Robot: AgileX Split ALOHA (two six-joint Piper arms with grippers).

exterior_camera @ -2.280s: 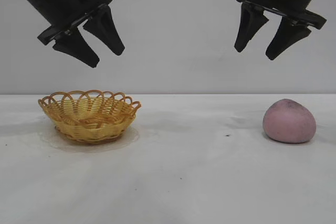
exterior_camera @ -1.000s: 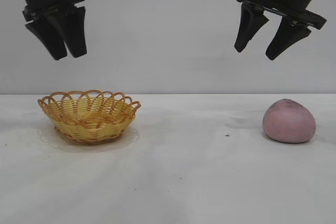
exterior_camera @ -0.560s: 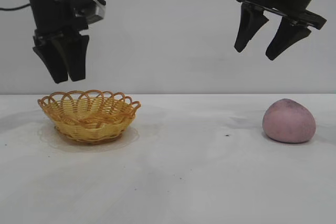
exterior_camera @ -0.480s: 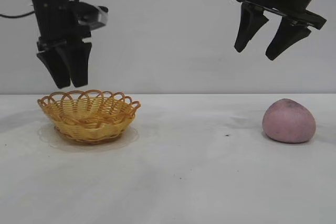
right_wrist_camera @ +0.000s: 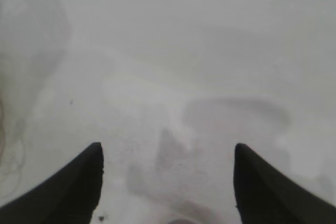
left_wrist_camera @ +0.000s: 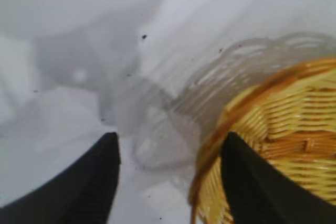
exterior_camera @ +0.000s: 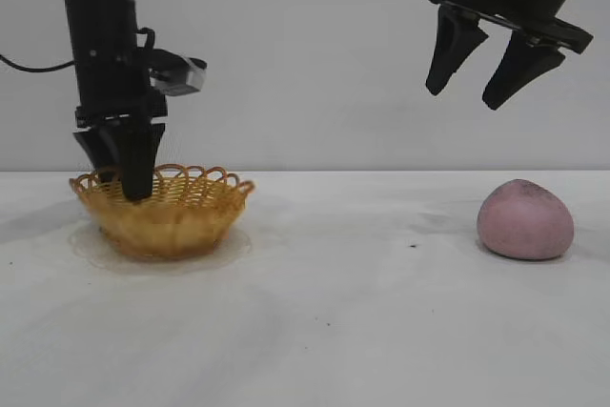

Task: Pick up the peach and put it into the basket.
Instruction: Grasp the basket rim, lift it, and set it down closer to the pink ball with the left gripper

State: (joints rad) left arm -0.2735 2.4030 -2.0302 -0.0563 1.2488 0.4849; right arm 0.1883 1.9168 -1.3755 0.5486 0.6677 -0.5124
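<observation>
While the peach (exterior_camera: 525, 220) sits untouched near the counter's (exterior_camera: 362, 331) right edge, well apart from the basket (exterior_camera: 162, 212) at the left, nothing's been grasped yet.

L gripper (exterior_camera: 129, 183) is down at the basket's left rim; the wrist view shows its fingers (left_wrist_camera: 89, 182) set wide, astride the rim w/ one tip outside and one over the weave, holding nothing. Looks like it's there to grasp the basket, though that's a guess.

R gripper (exterior_camera: 474, 94) hangs high above the counter, a bit left of the peach, fingers spread wide and empty.

To do the pick well: shift R over the peach's centre first, then drop straight down and close around its widest part, not the pointed top. It's round and matte, so prob. grips OK but could roll if nudged off-centre. Carry it high enough to clear the looped rim, and get L out of the way or the drop gets blocked.
</observation>
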